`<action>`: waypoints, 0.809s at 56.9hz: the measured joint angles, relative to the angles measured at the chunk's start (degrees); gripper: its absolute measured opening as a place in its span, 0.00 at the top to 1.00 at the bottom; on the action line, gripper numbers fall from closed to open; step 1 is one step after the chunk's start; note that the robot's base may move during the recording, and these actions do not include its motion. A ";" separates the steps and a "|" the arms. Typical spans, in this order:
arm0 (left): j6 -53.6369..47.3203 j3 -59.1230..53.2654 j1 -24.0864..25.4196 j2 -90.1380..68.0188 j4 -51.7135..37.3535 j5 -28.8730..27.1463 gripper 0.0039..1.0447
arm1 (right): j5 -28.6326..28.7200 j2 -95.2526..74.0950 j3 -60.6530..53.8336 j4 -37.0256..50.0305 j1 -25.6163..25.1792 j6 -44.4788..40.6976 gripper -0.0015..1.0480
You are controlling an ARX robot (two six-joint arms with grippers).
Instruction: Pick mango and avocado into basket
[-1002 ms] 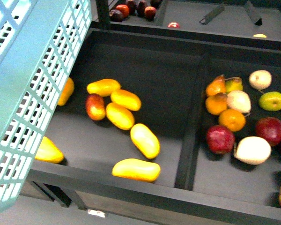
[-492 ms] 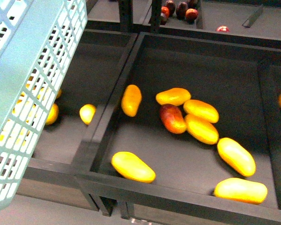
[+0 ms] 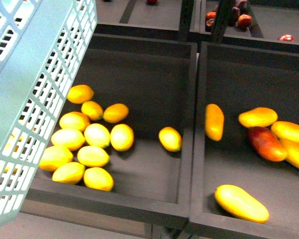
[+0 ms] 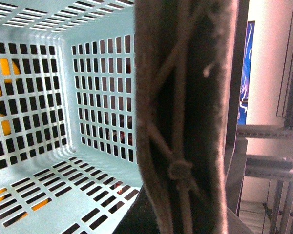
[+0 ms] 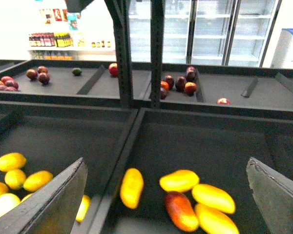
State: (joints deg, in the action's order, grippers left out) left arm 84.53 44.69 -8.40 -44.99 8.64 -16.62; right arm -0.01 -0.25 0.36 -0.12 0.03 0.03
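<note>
The turquoise basket [image 3: 25, 99] hangs tilted at the left of the front view. My left gripper is shut on its grey-brown handle [image 4: 185, 122], which hides the fingers; the basket's slotted inside [image 4: 63, 185] holds nothing. Several yellow mangoes lie in the right bin, one near the front [image 3: 241, 202] and one by the divider [image 3: 214, 121]. They also show in the right wrist view [image 5: 179, 180]. My right gripper [image 5: 166, 200] is open and empty above them. A small dark green fruit [image 5: 76, 71], possibly the avocado, lies on the far shelf.
Several short egg-shaped yellow fruits [image 3: 89, 144] fill the left bin, with one apart [image 3: 170, 139]. A black divider [image 3: 195, 129] separates the bins. A red-yellow mango [image 3: 266, 143] lies among the yellow ones. Dark red fruits [image 5: 178, 84] and shelf posts [image 5: 156, 48] stand behind.
The front view has swung left: the mango bin slid to the right, the apple and pear bin left the view, and the bin of egg-shaped yellow fruits came in. The basket stays held.
</note>
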 joint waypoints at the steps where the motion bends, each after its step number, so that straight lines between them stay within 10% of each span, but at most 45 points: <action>1: 0.00 0.00 0.00 0.00 0.00 -0.02 0.95 | -0.02 0.00 0.00 0.00 0.00 0.00 0.07; 17: -1.40 0.11 0.37 -0.15 0.35 -1.33 0.95 | 0.26 0.00 -0.02 -0.02 -0.07 -0.02 0.07; 26: -13.75 12.41 0.68 -8.98 21.49 6.56 0.95 | 0.11 0.00 -0.02 -0.02 -0.07 -0.02 0.07; 46: -21.90 25.05 -1.25 -32.13 12.46 15.21 0.95 | 0.11 0.00 -0.02 -0.02 -0.07 0.00 0.07</action>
State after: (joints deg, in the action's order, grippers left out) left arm 62.63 69.73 -9.65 -77.12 21.10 -1.41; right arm 0.10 -0.25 0.34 -0.14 -0.03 0.03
